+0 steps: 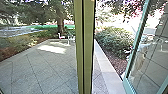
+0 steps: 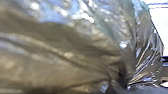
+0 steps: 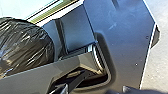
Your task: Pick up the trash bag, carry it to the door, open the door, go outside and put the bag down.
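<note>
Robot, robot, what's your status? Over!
Claws: grip unconfirmed. Trash bag close by left wrist. Yellow-green post straight ahead, paved yard beyond. Over.

Straight before me stands a post. Paving spreads on its left, a tree beyond. To my right is the door; between post and door, a curb edges the bed where a bush grows.
</note>
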